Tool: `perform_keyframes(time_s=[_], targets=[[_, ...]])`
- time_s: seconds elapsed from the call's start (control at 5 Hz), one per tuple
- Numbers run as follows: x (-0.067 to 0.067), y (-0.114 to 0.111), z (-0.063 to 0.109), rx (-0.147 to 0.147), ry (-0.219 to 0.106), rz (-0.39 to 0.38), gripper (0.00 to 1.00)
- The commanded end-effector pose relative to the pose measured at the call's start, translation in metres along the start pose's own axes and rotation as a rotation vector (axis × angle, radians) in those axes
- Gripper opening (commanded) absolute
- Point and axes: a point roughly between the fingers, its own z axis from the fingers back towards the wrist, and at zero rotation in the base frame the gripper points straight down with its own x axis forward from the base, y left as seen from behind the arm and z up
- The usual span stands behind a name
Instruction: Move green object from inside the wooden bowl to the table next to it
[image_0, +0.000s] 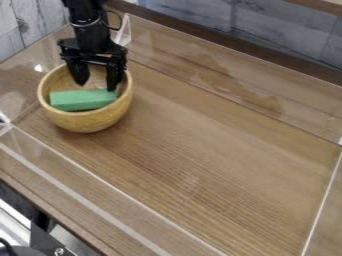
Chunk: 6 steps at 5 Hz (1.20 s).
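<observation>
The wooden bowl stands on the table at the left. The green object lies flat inside it, toward its left side. My black gripper points straight down at the bowl's far right part, open. Its fingertips dip to about rim height just behind and right of the green object. Nothing is between the fingers, and I cannot tell whether they touch the bowl.
Low clear acrylic walls edge the table at the front, left and right. A grey plank wall runs behind. Brown tabletop stretches to the right of the bowl.
</observation>
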Motion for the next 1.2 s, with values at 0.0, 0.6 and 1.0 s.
perform_keyframes(time_s=[0.0, 0.6, 1.0], targets=[[-0.017, 0.018, -0.039, 0.009, 0.11, 0.019, 1.0], [-0.02, 0.004, -0.033, 0.028, 0.156, 0.064, 1.0], [-0.026, 0.004, -0.039, 0.039, 0.185, 0.094, 1.0]])
